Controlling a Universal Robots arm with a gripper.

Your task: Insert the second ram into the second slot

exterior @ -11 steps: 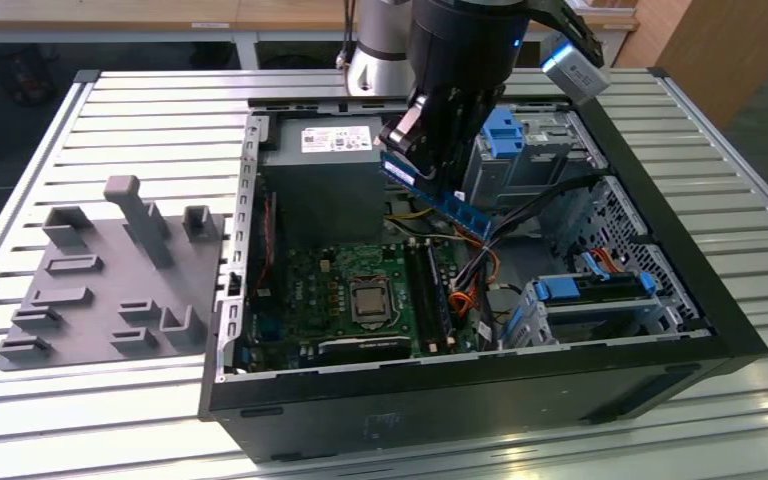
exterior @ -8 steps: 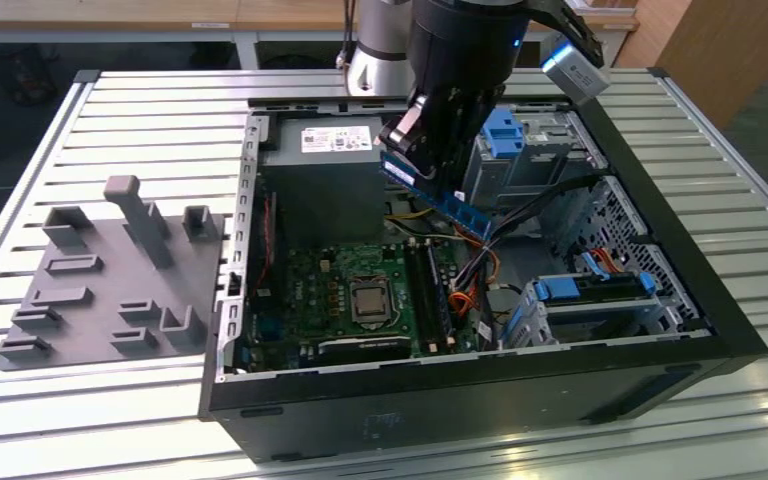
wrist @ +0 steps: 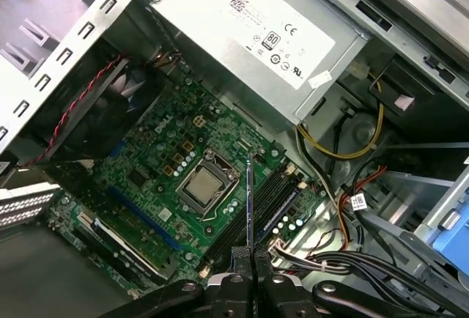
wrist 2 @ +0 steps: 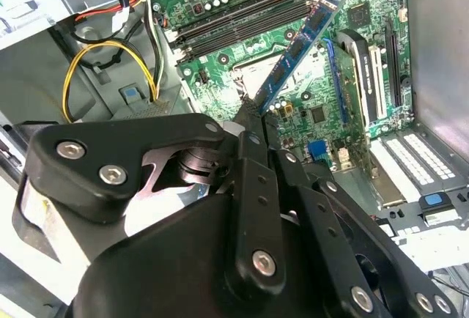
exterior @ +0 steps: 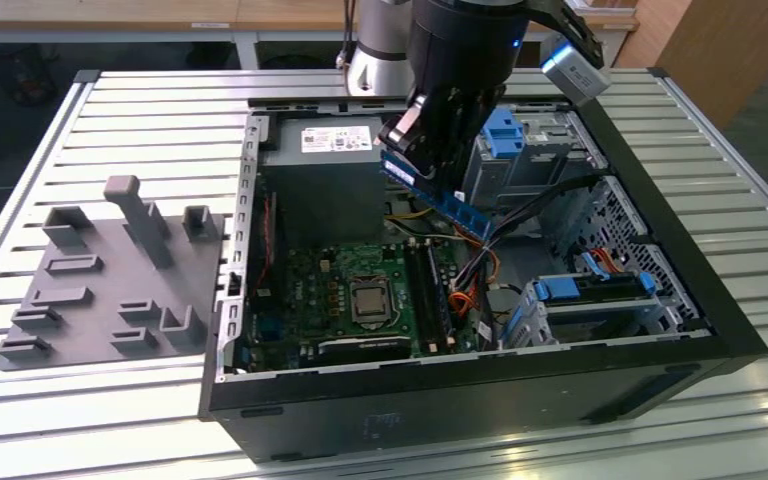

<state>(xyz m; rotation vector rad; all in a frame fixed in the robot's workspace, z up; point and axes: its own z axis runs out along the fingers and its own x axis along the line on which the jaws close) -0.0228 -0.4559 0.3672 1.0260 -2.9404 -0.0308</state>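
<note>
My gripper (exterior: 422,165) is shut on the second ram (exterior: 444,200), a long thin blue stick held slanting in the air above the open computer case. In the second wrist view the ram (wrist 2: 297,47) runs out from the fingertips (wrist 2: 250,124) over the green motherboard. In the first wrist view the ram (wrist: 250,193) shows edge-on as a thin line over the black memory slots (wrist: 270,199). The slots (exterior: 431,285) lie beside the processor socket (exterior: 364,295), well below the stick. Which one is the second slot I cannot tell.
The power supply (exterior: 324,170) stands at the case's far end. Blue drive-bay clips (exterior: 504,130) and a drive cage (exterior: 591,295) fill the exterior view's right. Loose cables (wrist: 344,138) run near the slots. A grey fixture (exterior: 104,285) sits outside the case.
</note>
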